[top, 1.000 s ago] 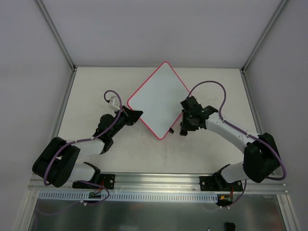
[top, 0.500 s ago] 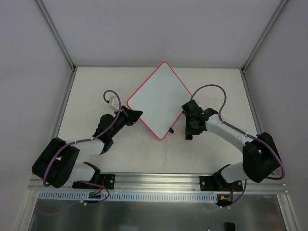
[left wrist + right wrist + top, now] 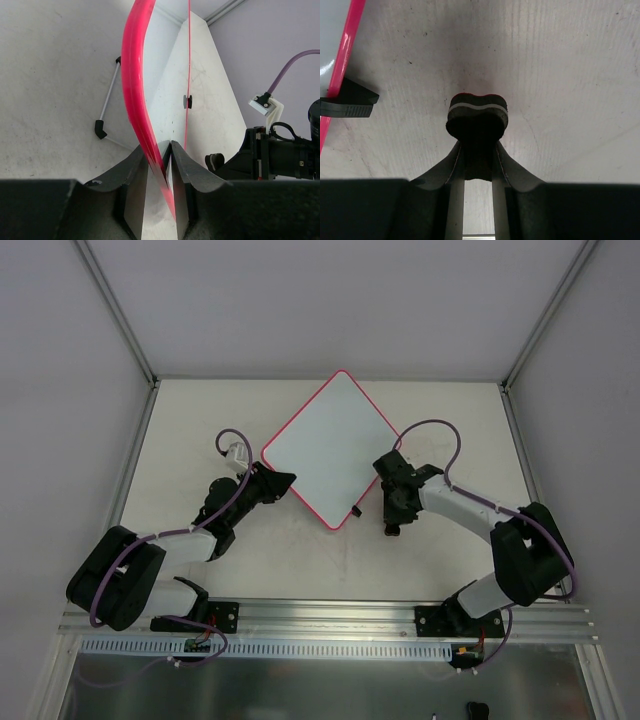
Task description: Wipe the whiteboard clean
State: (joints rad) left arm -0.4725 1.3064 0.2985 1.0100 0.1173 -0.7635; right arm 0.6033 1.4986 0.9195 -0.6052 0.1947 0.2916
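Left wrist: left gripper clamped on whiteboard rim. Right wrist: right gripper clamped on eraser, near 1 black tab.

Robot test cell in lab: alu extrusion frame w/ plain white wall panels, scuffed table, my 2 arm bases bolted to alu rail, slotted cable duct alongside

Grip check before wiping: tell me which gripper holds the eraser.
The right gripper: it pinches the small black eraser. The left gripper instead clamps the whiteboard by its pink rim.
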